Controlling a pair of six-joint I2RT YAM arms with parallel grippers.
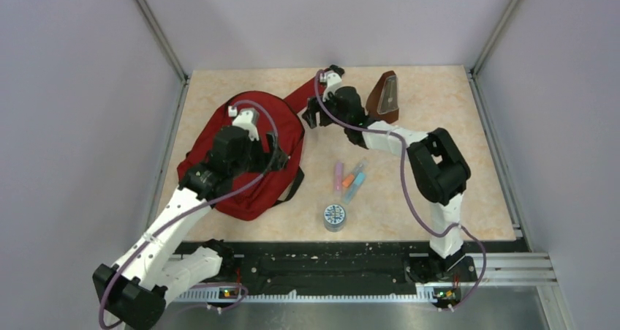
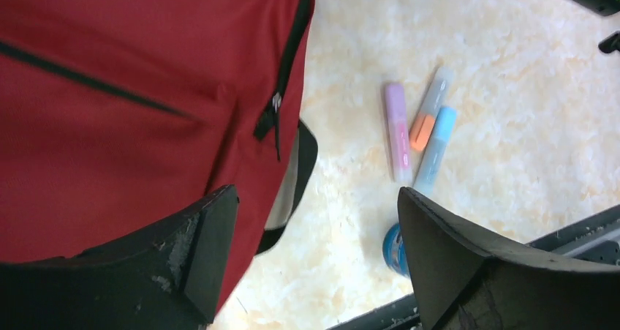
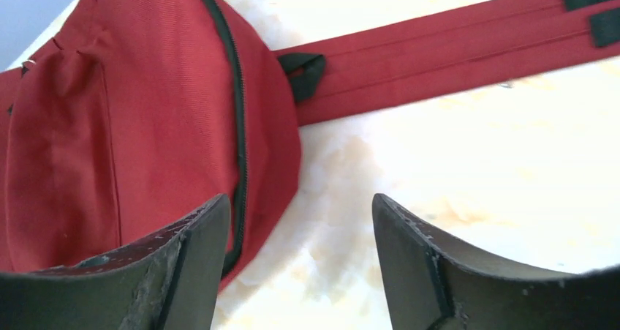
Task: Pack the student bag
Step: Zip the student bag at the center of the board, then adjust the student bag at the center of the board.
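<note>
Left jaws and right jaws gape empty at student bag (image 1: 252, 198); highlighters (image 2: 398, 136) lettering illegible.

Bare tabletop (image 1: 475, 191) right of markers (image 1: 350, 178); student bag (image 1: 252, 197) on left.

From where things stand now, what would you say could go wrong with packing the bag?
The zipper on the student bag looks closed, and the left hand and right hand are both open and empty, so nothing can go in yet. The right arm passes close beside the upright brown pyramid-shaped object and might topple it. The three highlighters lie bunched together; grabbing one may scatter the others.
</note>
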